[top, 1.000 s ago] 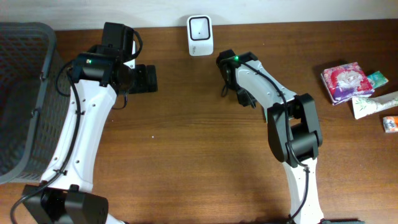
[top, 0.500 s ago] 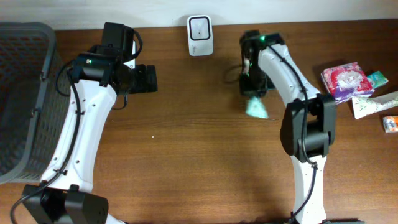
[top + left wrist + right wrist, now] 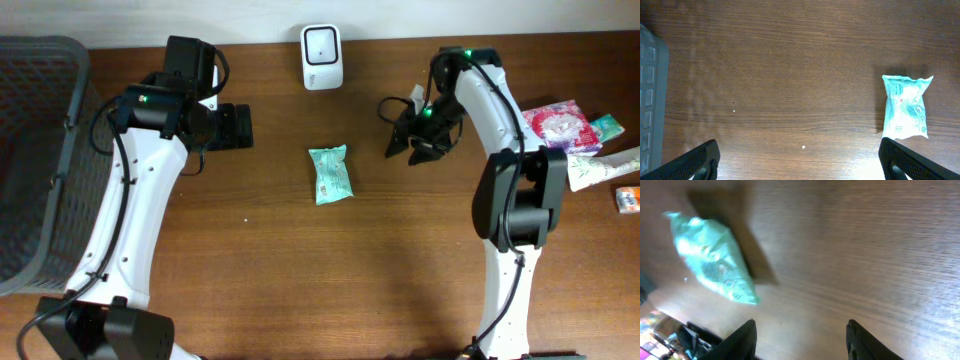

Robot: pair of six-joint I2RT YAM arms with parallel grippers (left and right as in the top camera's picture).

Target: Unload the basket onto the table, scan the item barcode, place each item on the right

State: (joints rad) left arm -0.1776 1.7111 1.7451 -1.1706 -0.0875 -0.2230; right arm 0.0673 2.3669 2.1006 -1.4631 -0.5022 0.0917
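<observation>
Green packet point(image 3: 330, 174) lies flat on the table point(image 3: 300, 280), in the middle of the frame, with nothing holding it. It looks light, soft and crinkly, maybe slippery. Pinch it gently across its narrow middle. Left gripper point(image 3: 235, 127) and right gripper point(image 3: 415, 140) are both spread apart and empty.

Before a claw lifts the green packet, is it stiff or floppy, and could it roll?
The green packet looks like crimp-sealed film, so probably floppy and light. It lies flat, so rolling seems unlikely; the glossy wrapper may slip.
</observation>
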